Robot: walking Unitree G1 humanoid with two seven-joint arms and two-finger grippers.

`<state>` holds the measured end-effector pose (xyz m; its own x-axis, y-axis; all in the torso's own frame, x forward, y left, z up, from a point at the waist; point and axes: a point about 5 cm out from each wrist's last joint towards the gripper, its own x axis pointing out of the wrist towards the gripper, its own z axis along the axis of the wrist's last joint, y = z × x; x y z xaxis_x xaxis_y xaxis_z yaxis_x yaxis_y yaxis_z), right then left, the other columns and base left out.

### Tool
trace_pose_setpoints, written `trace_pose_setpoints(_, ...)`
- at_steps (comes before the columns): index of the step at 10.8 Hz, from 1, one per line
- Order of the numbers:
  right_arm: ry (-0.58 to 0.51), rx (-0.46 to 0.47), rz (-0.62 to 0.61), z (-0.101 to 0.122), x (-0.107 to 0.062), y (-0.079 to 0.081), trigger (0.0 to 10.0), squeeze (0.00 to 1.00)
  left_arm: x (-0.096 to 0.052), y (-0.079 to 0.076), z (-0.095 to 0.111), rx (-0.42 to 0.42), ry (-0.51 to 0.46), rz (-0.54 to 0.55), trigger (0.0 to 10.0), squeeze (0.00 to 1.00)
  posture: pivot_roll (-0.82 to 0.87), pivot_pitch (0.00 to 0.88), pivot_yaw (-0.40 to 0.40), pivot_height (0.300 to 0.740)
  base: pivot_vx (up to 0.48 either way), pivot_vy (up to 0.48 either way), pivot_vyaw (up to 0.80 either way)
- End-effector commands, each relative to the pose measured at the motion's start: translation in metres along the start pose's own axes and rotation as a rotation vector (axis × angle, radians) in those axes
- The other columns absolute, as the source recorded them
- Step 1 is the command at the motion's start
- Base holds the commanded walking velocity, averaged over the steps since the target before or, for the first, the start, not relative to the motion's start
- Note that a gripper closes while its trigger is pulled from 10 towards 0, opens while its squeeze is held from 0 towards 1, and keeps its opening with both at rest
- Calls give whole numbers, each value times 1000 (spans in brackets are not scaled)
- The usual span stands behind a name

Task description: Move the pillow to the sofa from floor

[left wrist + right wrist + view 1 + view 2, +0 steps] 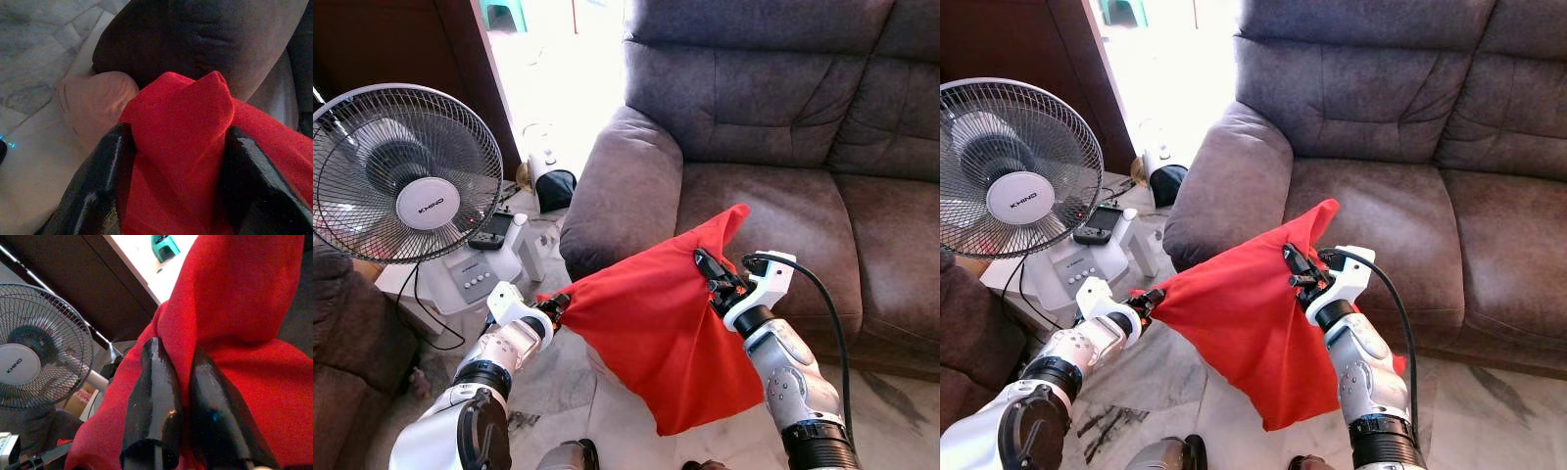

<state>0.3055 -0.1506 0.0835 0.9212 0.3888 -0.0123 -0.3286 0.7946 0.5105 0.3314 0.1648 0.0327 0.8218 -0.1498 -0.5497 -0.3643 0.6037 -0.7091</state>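
Both claws are gripping the red pillow [656,323] and holding it up off the floor, right in front of the sofa [783,186]. The left claw [556,306] is pinching the pillow's left corner; in its wrist view a bunch of red fabric is sitting wedged between the two black fingers [98,191], which are standing fairly apart around that fold. The right claw [710,271] is clamping the upper right edge, just under the peaked corner, and its wrist view is showing the fingers [154,401] squeezed narrow, with only a thin ridge of cloth between them. The pillow is hanging slack below the two grips, its lower point dangling over the pale marble floor [607,431], beside the sofa's armrest [622,191] and level with the seat cushion. The fingertips of both claws are disappearing into the fabric. A standing fan [406,171] is sitting to the left, its base partly hidden behind the left arm.
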Motion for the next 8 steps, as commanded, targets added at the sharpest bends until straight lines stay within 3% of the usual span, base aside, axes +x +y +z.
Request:
trace_pose_setpoints(1, -143, -48, 91, 35, 9, 17, 10000, 0, 0, 3, 0, 0, 18, 10, 0, 0, 28, 74, 26, 740, 0, 0, 0)
trace_pose_setpoints(4, -137, -46, 85, 32, 9, 16, 10000, 0, -1, 4, 3, 11, 13, 5, 0, 0, 31, 62, 29, 740, 0, 0, 0)
trace_pose_setpoints(7, -133, -68, 67, 30, 10, 15, 10000, 0, -1, -4, 5, 56, 3, -28, 0, 0, 31, 43, 29, 740, 0, 0, 0)
trace_pose_setpoints(8, -141, -130, -53, 29, 6, 7, 10000, 0, 0, -8, 8, 147, -27, -19, 0, 0, 35, 39, 25, 740, 0, 0, 0)
